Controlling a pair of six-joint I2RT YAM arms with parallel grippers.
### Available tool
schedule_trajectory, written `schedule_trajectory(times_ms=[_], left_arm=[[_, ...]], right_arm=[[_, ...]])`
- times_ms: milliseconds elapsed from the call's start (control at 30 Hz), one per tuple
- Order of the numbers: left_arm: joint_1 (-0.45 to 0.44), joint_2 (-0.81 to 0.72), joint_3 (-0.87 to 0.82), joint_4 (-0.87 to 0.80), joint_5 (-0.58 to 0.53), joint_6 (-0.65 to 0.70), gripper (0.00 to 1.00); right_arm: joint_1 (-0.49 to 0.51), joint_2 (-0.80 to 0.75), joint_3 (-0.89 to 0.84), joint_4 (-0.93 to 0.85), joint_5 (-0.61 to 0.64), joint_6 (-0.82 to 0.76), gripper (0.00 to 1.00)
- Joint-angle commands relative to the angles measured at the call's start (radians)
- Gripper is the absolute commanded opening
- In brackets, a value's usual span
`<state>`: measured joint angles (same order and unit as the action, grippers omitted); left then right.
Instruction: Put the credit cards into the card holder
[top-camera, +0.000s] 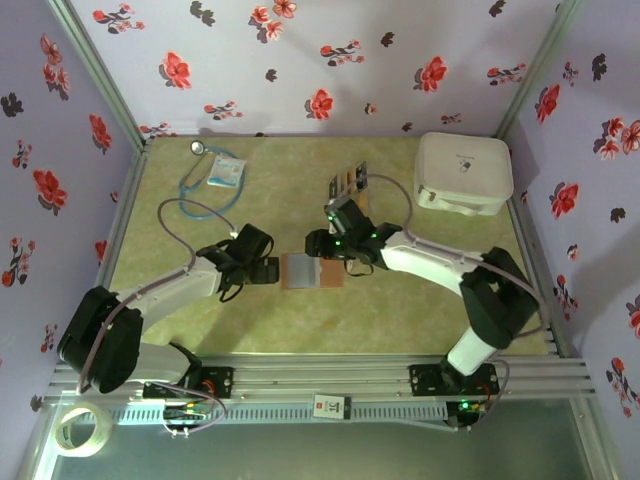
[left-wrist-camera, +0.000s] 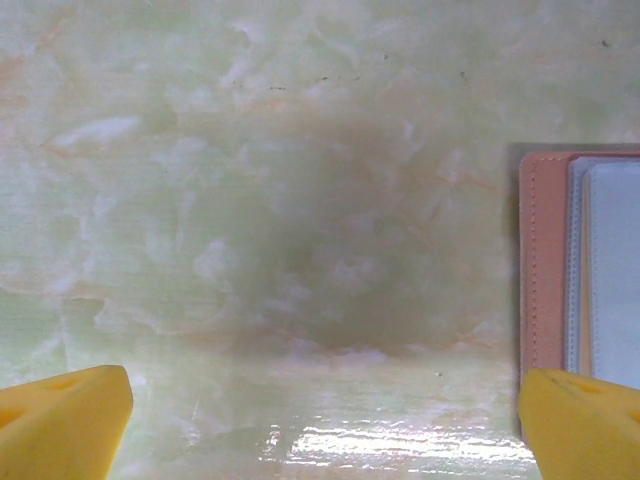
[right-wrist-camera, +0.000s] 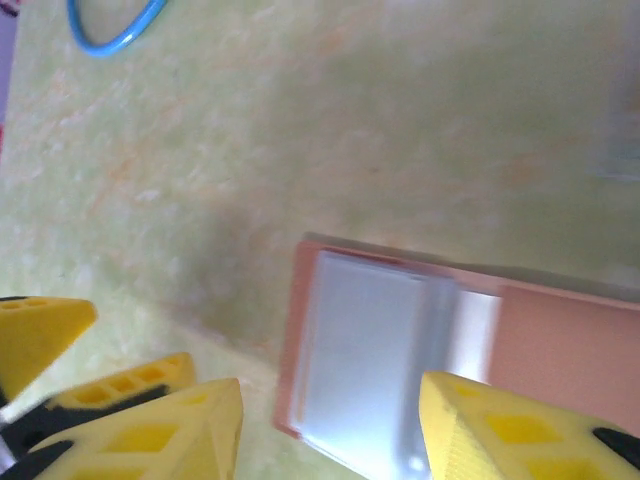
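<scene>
The card holder (top-camera: 312, 271) lies open and flat on the green table (top-camera: 200, 320), near the middle. It is reddish-brown, with a clear grey pocket inside. It sits between the two claws.

The left gripper (top-camera: 271, 270) is low, just beside the left edge of the card holder. In the left wrist view, the left gripper (left-wrist-camera: 320, 430) has its two yellow fingers (left-wrist-camera: 60, 420) far apart. Nothing is held between them. The card holder (left-wrist-camera: 545, 270) shows at the right side there, and the right finger covers its near corner.

The right gripper (top-camera: 328, 258) is at the right side of the card holder. In the right wrist view, the right gripper (right-wrist-camera: 330, 430) is only partly open, and its yellow fingers (right-wrist-camera: 190, 430) hold nothing. The open card holder (right-wrist-camera: 380, 340) lies under and between them, with the shiny pocket facing up.

The credit cards (top-camera: 348, 183) lie farther back on the table, behind the right wrist and away from the card holder. Some look dark and some orange. None of them are in the pocket.

A blue stethoscope (top-camera: 200, 190) lies at the back left, next to a small packet (top-camera: 228, 170). A big white case (top-camera: 463, 172) sits at the back right. A roll of tape (top-camera: 78, 430) rests at the front left, off the table.
</scene>
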<state>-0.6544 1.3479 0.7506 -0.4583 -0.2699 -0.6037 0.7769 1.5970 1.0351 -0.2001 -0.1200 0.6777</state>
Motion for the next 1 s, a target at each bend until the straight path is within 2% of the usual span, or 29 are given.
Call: schedule_trajectory(times_ms=[0,133,333,433,567,633,667,833,900,967], left_arm=[[0.002,0.02,0.036,-0.019,-0.017,0.002,1.0],[-0.001,0.043,0.052,-0.016,-0.012,0.008,1.0],[-0.008,0.074,0.064,-0.015,-0.01,0.011,1.0],[-0.012,0.083,0.067,-0.014,-0.009,0.01,1.0],[-0.018,0.095,0.069,-0.013,-0.005,0.009,1.0],[-0.021,0.101,0.07,-0.01,-0.004,0.007,1.0],[-0.022,0.104,0.071,-0.008,-0.002,0.007,1.0],[-0.026,0.117,0.073,0.005,0.004,0.01,1.0],[-0.026,0.121,0.073,0.01,0.007,0.012,1.0],[-0.025,0.125,0.073,0.015,0.012,0.014,1.0]], right_arm=[[-0.028,-0.066,-0.078,-0.129,0.143,-0.068,0.5],[-0.068,-0.098,-0.157,-0.124,0.154,-0.072,0.5],[-0.088,-0.035,-0.185,-0.075,0.131,-0.085,0.47],[-0.097,-0.016,-0.185,-0.061,0.123,-0.087,0.37],[-0.118,-0.019,-0.191,-0.066,0.117,-0.101,0.1],[-0.131,-0.032,-0.198,-0.074,0.115,-0.109,0.01],[-0.137,-0.04,-0.202,-0.079,0.117,-0.113,0.0],[-0.173,-0.07,-0.208,-0.104,0.105,-0.136,0.02],[-0.177,-0.082,-0.195,-0.12,0.091,-0.145,0.2],[-0.177,-0.098,-0.169,-0.152,0.088,-0.154,0.26]])
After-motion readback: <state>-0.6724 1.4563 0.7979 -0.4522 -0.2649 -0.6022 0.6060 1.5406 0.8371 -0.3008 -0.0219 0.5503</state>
